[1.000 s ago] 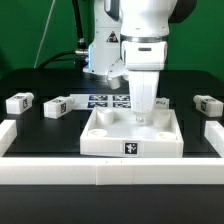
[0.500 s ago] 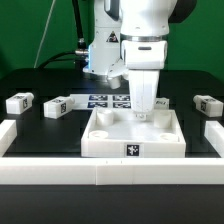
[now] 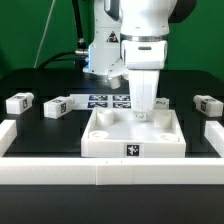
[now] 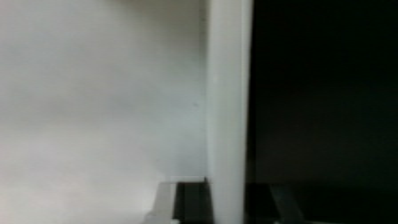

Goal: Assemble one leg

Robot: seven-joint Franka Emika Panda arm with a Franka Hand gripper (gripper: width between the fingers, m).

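The gripper [image 3: 146, 108] reaches straight down near the middle of the far side of the large white square tray-like piece [image 3: 131, 146]. Its fingers stand close together around the rim there. Three legs lie on the black table: two at the exterior view's left [image 3: 20, 101] [image 3: 57, 105] and one at the right [image 3: 207, 103]. The wrist view shows only a blurred white surface [image 4: 107, 90] close up, with a straight edge against darkness; the fingertips cannot be made out there.
A white rail [image 3: 110, 170] runs along the near edge, with raised ends at both sides. The marker board [image 3: 108, 99] lies behind the tray-like piece. The robot's base [image 3: 100, 50] stands at the back.
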